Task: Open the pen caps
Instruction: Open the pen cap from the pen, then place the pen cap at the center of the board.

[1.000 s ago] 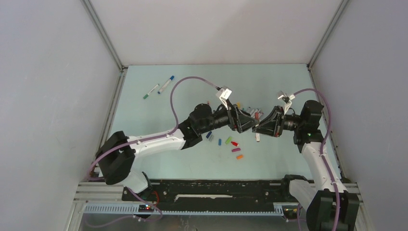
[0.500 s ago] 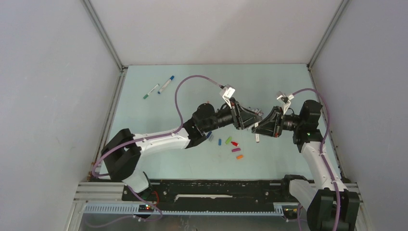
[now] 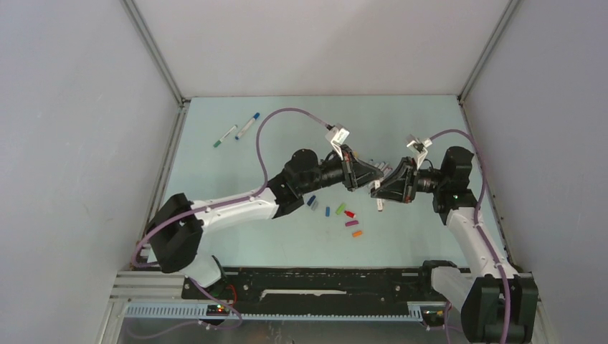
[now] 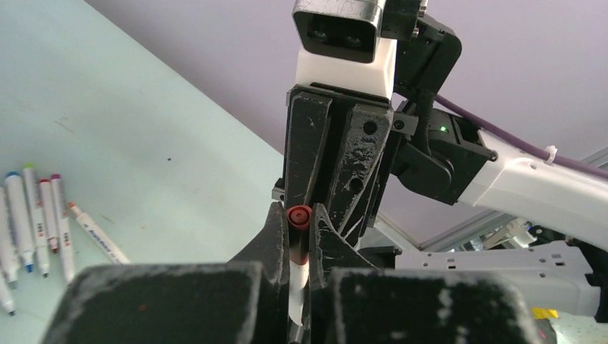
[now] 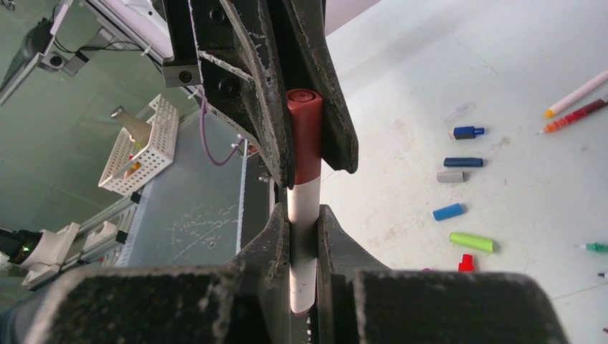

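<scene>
One pen is held between both grippers above the table's middle. My left gripper (image 3: 368, 180) (image 4: 299, 223) is shut on its dark red cap (image 4: 298, 216) (image 5: 306, 132). My right gripper (image 3: 381, 191) (image 5: 305, 218) is shut on the same pen's white barrel (image 5: 304, 236), whose tail (image 3: 380, 206) sticks out below. The cap sits on the barrel. Several loose pen caps lie on the table below the grippers: blue (image 5: 449, 211), green (image 5: 472, 242) (image 3: 340, 208), red (image 3: 350, 213), magenta (image 3: 352, 223), orange (image 3: 357, 233).
Two capped pens, one green (image 3: 226, 136) and one blue (image 3: 248, 125), lie at the back left. A row of uncapped pens (image 4: 36, 222) lies behind the grippers. Grey walls close in the pale green table (image 3: 215, 186) on three sides.
My left gripper has closed on the red cap. Both grippers, with the pen between them, have barely moved.
</scene>
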